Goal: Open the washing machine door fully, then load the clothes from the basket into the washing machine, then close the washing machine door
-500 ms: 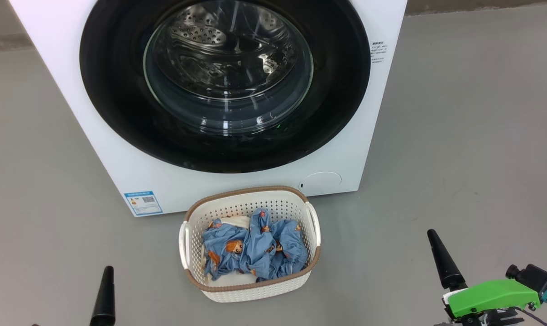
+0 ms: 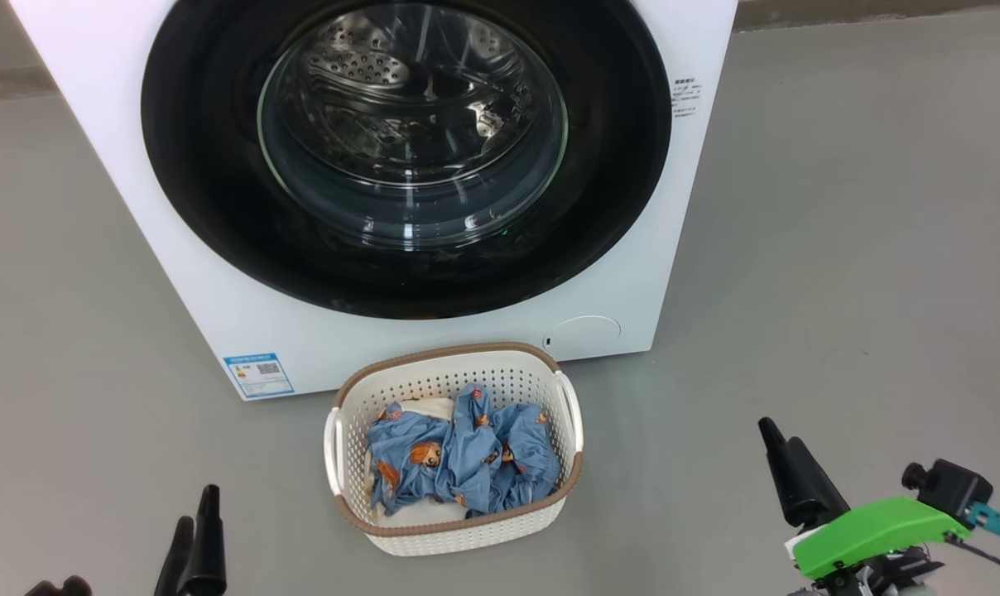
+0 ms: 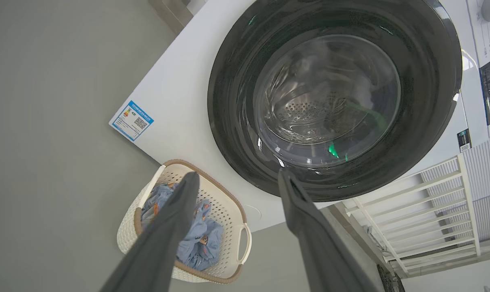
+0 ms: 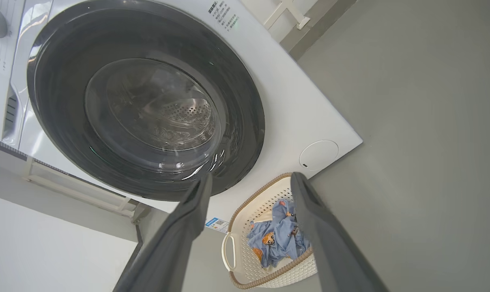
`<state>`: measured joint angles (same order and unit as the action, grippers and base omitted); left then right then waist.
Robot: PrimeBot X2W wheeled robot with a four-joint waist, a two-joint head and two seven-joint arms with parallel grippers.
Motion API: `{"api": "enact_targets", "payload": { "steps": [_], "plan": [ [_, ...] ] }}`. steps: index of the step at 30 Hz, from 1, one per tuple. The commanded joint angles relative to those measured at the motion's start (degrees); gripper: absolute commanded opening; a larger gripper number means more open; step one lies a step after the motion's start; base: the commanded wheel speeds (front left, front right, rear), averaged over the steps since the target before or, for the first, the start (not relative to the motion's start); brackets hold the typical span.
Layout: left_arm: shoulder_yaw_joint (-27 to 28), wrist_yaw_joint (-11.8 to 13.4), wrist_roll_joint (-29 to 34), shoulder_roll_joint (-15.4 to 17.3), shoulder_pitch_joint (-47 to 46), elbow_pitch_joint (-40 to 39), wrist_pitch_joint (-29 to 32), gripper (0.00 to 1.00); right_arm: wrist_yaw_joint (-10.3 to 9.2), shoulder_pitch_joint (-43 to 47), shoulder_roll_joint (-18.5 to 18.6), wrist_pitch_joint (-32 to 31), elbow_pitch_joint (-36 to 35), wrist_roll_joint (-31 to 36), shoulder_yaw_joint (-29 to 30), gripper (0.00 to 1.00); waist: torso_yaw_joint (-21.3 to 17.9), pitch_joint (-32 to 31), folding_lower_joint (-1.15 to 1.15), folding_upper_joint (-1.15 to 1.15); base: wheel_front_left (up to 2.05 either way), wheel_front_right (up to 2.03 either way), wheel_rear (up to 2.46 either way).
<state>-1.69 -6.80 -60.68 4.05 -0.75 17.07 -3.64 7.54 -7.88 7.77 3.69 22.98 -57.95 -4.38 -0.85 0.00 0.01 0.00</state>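
Observation:
The washing machine (image 2: 218, 290) stands white and square ahead of me. The washing machine door (image 2: 616, 165) lies shut, flush against the front, and the steel drum shows through its glass. On the floor just before it sits the basket (image 2: 454, 530), with the clothes (image 2: 467, 455) bunched inside: blue bear-print fabric over a cream piece. My left gripper (image 2: 199, 507) hovers at the lower left, open and empty, well left of the basket. My right gripper (image 2: 777, 434) is open and empty at the lower right. In the wrist views the left gripper (image 3: 237, 174) and the right gripper (image 4: 252, 176) both stand spread wide, the door (image 3: 237, 101) and basket (image 4: 269, 280) beyond them.
Grey floor (image 2: 839, 248) spreads on both sides of the machine. A blue sticker (image 2: 257, 374) and a round service flap (image 2: 583, 335) mark its lower front. A white slatted rack (image 3: 423, 202) stands beside the machine.
The left gripper has come further into view, both fingers showing now. The right gripper has shifted a little to the left. The camera has moved slightly.

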Motion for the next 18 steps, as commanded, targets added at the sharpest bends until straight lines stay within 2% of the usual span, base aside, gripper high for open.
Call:
{"api": "enact_targets", "payload": {
  "steps": [1, 18],
  "plan": [
    [0.7, -0.4, 3.0, 1.6, -2.4, -1.2, -0.9, 1.0, -0.03, -3.1, 1.0, 1.0, -1.0, 2.7, -1.2, 1.0, -0.1, 0.0, -0.01, 0.0, 0.0, 0.0, 0.0],
    [0.4, -0.4, 17.1, 2.6, -2.0, -1.7, -3.6, 1.0, -0.03, -4.9, 1.9, 3.7, -0.3, 15.1, -3.0, 1.0, -0.4, -0.2, -0.01, 0.0, 0.0, 0.0, 0.0]
  ]
}}
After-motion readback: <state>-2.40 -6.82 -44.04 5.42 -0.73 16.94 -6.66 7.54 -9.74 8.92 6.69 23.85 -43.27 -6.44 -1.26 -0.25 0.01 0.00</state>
